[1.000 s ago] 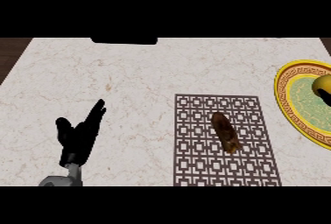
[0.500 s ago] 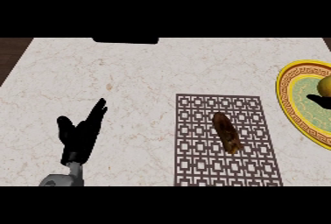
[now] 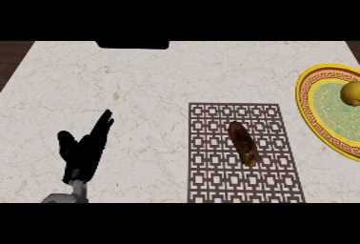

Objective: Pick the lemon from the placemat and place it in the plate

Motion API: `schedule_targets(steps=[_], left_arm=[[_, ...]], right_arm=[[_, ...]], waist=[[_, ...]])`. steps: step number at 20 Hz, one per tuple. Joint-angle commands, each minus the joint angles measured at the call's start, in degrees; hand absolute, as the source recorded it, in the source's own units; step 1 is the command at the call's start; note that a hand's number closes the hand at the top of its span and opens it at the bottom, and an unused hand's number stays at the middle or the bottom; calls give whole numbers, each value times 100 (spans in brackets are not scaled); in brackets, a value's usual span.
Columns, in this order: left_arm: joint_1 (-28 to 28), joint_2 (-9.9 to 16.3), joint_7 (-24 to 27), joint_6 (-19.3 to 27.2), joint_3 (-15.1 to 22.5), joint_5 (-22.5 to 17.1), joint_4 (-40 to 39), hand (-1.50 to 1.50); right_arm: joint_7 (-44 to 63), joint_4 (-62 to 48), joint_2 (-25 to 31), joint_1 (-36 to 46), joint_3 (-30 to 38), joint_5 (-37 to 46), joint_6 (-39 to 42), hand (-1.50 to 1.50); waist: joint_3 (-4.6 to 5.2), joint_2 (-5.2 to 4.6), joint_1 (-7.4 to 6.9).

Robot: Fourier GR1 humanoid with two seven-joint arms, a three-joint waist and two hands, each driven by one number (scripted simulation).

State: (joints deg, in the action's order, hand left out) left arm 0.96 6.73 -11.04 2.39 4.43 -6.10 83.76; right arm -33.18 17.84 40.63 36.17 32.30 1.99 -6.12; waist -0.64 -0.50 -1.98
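The round yellow lemon (image 3: 352, 93) already sits on the yellow-rimmed green plate (image 3: 308, 102), far right of the open, empty left hand (image 3: 84, 150).

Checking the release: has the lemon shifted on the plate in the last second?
No. The lemon sits at practically the same spot on the plate, judged against the plate's rim.

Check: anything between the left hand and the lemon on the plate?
Head view: the placemat with a brown oblong item lies between left hand and lemon on the plate.

Even, bright light; faint shadows.
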Motion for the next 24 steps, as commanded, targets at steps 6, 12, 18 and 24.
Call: schedule_targets(steps=[6,12,18,24], left_arm=[[-286,-133,95,47,58,97,-223,0],[32,9,-336,-3,-159,-31,-162,0],[-298,-130,-64,-41,-91,20,-232,0],[-208,-178,-335,40,-66,90,46,0]], right_arm=[[-412,-479,851,-712,336,-474,2345,-150],[-1429,-395,705,-1648,22,-239,3047,-150],[-1806,-125,789,-2293,-180,-101,2867,-150],[-2017,-79,624,-2630,-311,-81,2790,-150]], waist=[[43,0,132],[47,21,194],[61,48,227],[58,48,207]])
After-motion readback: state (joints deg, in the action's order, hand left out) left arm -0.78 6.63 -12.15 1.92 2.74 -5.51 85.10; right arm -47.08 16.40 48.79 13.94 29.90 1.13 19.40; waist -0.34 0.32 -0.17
